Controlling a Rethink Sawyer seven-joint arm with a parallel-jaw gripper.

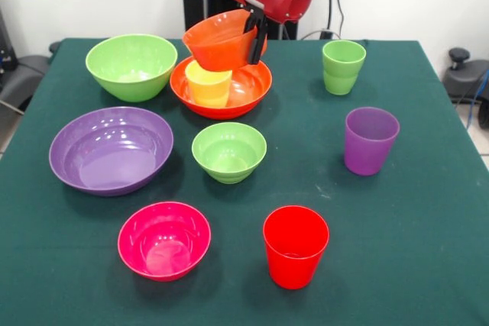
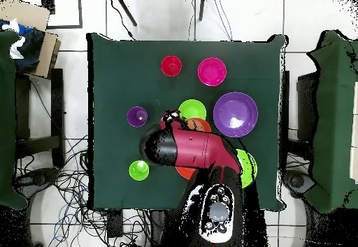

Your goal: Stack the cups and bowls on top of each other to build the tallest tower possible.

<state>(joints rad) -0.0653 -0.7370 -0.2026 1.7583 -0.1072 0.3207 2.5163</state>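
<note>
The hand (image 1: 255,36) is closed on the rim of the small orange bowl (image 1: 221,40), one black finger inside the wall and one outside, and holds it tilted in the air with its mouth facing the front left. The bowl hangs just above the yellow cup (image 1: 208,85), which stands upright inside the large orange bowl (image 1: 252,88) at the back middle of the table (image 1: 412,250) (whether the lifted bowl touches the cup's rim cannot be told).

Left of that pair sits the large green bowl (image 1: 131,66), and in front of it the purple bowl (image 1: 111,150). The small green bowl (image 1: 228,151) stands near the table's centre, just in front of the large orange bowl. The pink bowl (image 1: 163,239) and the red cup (image 1: 295,245) are nearest the front edge, a little apart from each other. On the right, the green cup (image 1: 343,66) stands at the back and the purple cup (image 1: 370,140) in front of it, both upright and well apart from the bowls.

From overhead the arm (image 2: 199,150) covers most of the orange bowls.
</note>
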